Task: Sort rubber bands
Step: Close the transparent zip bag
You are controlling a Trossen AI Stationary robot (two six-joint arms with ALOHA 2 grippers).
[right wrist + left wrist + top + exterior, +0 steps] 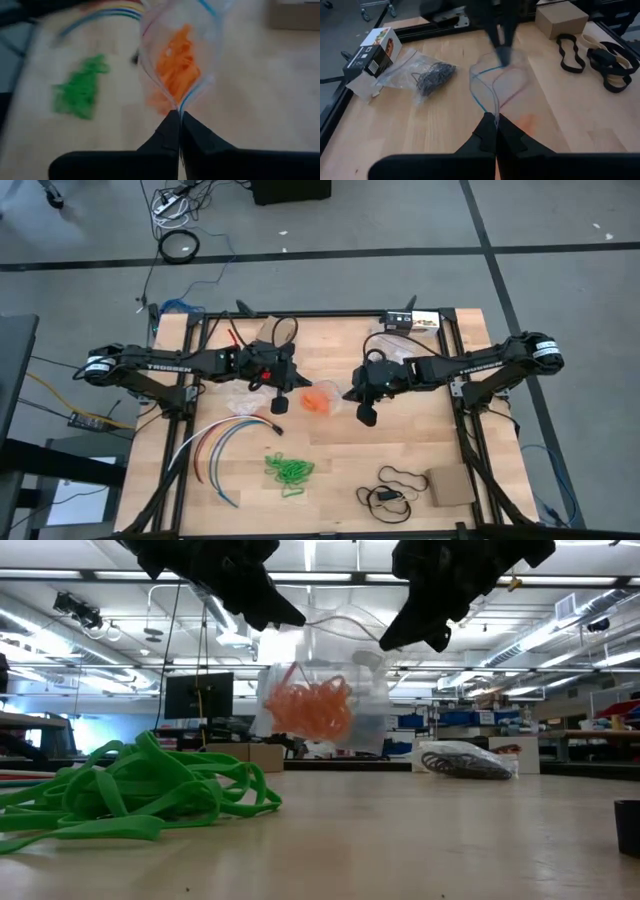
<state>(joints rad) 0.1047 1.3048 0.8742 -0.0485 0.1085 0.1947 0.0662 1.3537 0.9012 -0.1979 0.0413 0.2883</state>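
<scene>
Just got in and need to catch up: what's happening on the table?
Both arms hold a clear plastic bag up off the table between them, the left gripper and right gripper each shut on an edge of its mouth. Orange rubber bands are inside it. A heap of green rubber bands lies loose on the wood, and the dark rubber bands sit in another bag near the table's edge.
</scene>
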